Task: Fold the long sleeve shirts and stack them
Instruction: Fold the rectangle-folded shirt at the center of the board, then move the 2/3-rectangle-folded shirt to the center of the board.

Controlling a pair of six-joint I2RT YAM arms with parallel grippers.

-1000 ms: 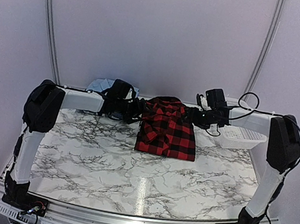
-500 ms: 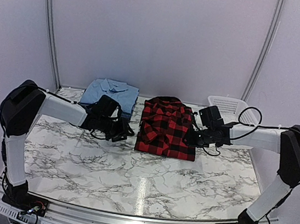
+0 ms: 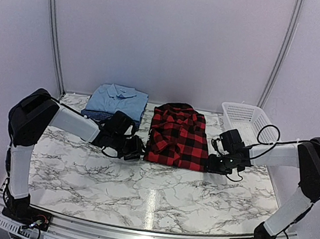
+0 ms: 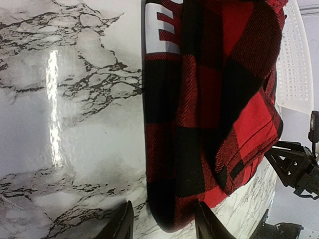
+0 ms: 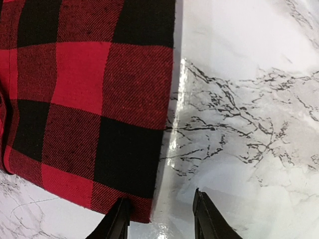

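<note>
Buffalo-plaid shirt (image 3: 179,137): left pincer (image 4: 163,213), right pincer (image 5: 160,204) sat half-open at its 6 o'clock corners; every layer needed pinching.

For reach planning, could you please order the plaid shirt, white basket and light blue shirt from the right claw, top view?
1. plaid shirt, just left of the right claw.
2. white basket, behind it, far right.
3. light blue shirt, far left.
</note>
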